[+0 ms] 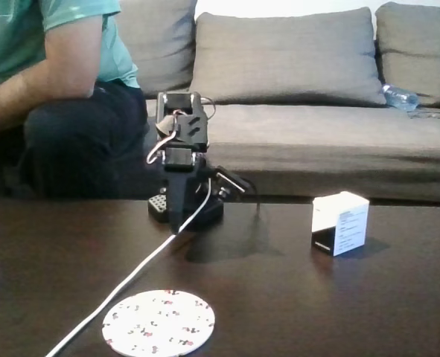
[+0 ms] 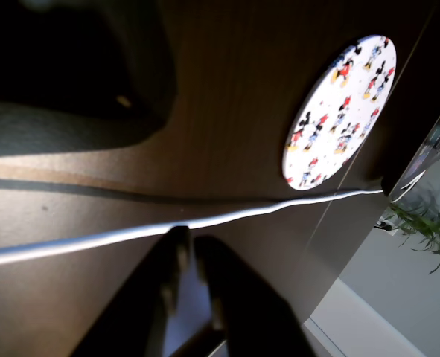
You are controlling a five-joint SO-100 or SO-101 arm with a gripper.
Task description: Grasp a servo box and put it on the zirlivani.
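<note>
A grey sofa (image 1: pixel 301 82) is seen across the back of the fixed view, with a seated person (image 1: pixel 48 97) at its left end. In front of it a dark surface (image 1: pixel 294 297) carries everything else. The arm (image 1: pixel 182 160) is folded low over its base near the far edge, left of centre. The zirlivani (image 1: pixel 158 322) lies flat at the near edge, well apart from the base; in the wrist view its print is resolved as small cartoon figures (image 2: pixel 340 111). The servo box (image 1: pixel 340 222) stands upright to the right of the arm, well apart from both arm and disc, its labelled face turned toward the camera. A white cable (image 1: pixel 141 271) is trailed from the base past the disc's left side.

In the wrist view the gripper (image 2: pixel 197 249) is seen with its fingers (image 2: pixel 176 256) nearly together and nothing held.

The reach appears not yet begun. For a sound grasp, the fingers should be spread wider than the box before descent, two opposite flat faces should be straddled squarely, and the cable should be kept clear on the carry.
</note>
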